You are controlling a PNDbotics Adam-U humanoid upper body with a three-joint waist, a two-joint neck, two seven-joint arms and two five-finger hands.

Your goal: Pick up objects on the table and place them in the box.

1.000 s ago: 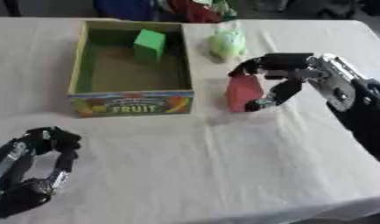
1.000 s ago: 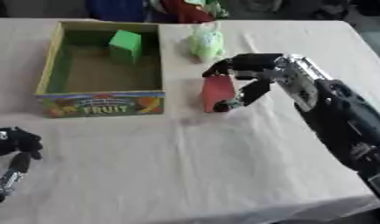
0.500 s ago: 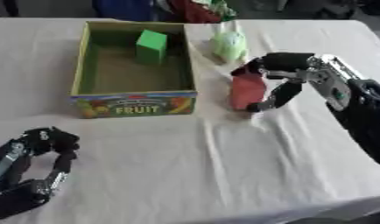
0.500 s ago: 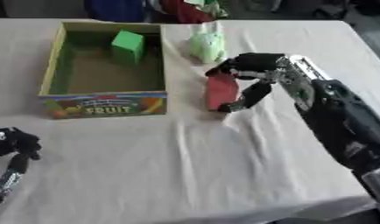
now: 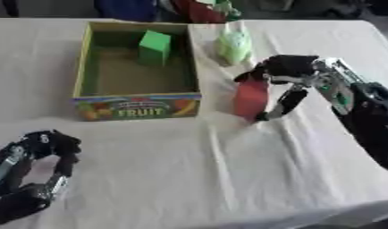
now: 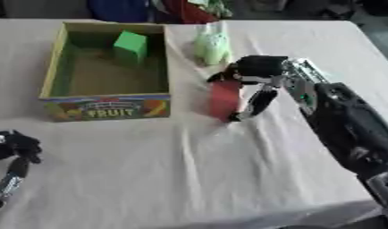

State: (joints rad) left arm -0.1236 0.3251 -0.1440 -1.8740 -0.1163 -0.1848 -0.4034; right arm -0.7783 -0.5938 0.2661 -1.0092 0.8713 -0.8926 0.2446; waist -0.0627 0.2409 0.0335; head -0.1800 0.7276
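Note:
A red block (image 5: 250,99) stands just right of the fruit box (image 5: 135,107), and my right hand (image 5: 286,71) is curled around it, fingers over its top and thumb down its right side. The open box has green walls and holds a green cube (image 5: 154,46) at its far side. A pale green fruit-shaped object (image 5: 233,44) lies on the cloth behind the red block, right of the box. My left hand (image 5: 33,174) hovers at the lower left with its fingers curled, holding nothing.
The table wears a white cloth (image 5: 205,179) with creases near the red block. Dark blue and red things (image 5: 199,8) sit at the far edge behind the box. Open cloth spreads across the front and right.
My right hand has closed on the red block. The left hand has stayed put.

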